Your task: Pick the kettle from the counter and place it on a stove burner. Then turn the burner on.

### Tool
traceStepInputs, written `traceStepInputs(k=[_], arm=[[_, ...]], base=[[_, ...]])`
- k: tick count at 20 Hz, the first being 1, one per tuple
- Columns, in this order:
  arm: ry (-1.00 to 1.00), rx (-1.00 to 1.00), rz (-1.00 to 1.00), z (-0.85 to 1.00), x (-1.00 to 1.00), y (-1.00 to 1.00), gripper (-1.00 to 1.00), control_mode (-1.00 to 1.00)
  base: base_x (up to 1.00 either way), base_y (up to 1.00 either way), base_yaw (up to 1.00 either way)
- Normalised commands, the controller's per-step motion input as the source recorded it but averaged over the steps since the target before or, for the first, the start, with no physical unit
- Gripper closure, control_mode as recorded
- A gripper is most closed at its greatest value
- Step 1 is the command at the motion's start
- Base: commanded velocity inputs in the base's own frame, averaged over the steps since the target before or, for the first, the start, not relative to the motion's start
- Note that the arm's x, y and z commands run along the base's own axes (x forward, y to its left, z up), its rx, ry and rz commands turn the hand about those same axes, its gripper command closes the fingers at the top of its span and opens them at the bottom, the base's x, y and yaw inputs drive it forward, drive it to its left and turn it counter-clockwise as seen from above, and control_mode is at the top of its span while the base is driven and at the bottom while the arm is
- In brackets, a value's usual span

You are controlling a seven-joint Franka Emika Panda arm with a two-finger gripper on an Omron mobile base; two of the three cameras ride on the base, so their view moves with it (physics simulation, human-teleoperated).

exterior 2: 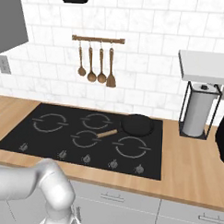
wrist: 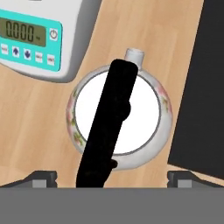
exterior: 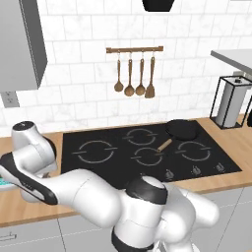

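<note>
Claw (wrist: 112,178) wide above round glossy kettle (wrist: 144,118)

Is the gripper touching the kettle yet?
Apart. In the hand view, the gripper is open, each dark fingertip clear of the kettle, with bare counter between.

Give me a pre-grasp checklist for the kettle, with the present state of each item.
1. Gripper open: ok, the fingertips stand wide apart at the bottom of the hand view.
2. Kettle centred between the fingertips: ok.
3. Handle in line for the grip: ok, it runs up the middle between the jaws.
4. Scale clear of the kettle: ok, it lies beside it and apart.
5. Largest burner free: ok, the pan sits at the cooktop's far end.
6. Height above the handle: cannot tell.
</note>
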Motion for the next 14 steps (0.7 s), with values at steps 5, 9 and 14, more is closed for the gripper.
traceStepInputs(k=[5,9,14], arm=[[0.0,0.0,-0.07,-0.11,0.05,0.12,-1.0,-1.0],[0.0,0.0,-0.08,-0.08,0.08,0.21,-1.0,-1.0],[0.0,0.0,-0.07,-0.05,0.06,0.18,-1.0,-1.0]], base=[[0.0,0.0,0.0],[0.0,0.0,0.0],[0.0,0.0,0.0]])
